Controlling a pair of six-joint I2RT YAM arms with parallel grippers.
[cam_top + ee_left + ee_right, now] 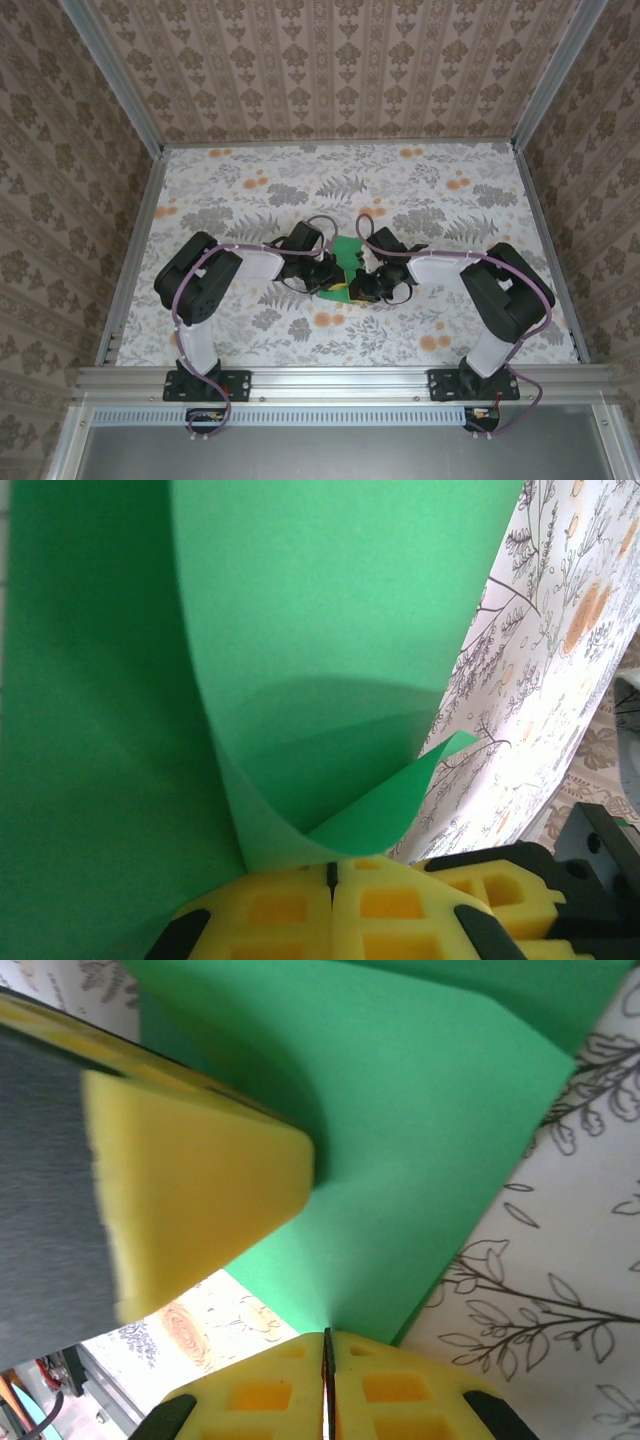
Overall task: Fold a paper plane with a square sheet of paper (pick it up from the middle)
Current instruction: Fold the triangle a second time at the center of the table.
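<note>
As left fingers (300, 885) and right fingers (385, 1358) both clamp the square sheet of paper (348, 252), diverging pulls could tear it

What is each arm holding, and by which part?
Both hold the thin bright green paper sheet: left gripper shut on its curled-over bend, right gripper on its near edge.

I'm driving a purpose-built robot test cell, a lab rig dressed up as a room. Flat panels of brown damask wallpaper (340, 70) sit in bare aluminium corner posts (115, 75). A grey-and-orange floral cloth (250, 190) covers the bench. A slotted aluminium rail (340, 381) along the bench's near edge carries the left arm's black base (205, 384) and the right arm's black base (476, 384).
</note>
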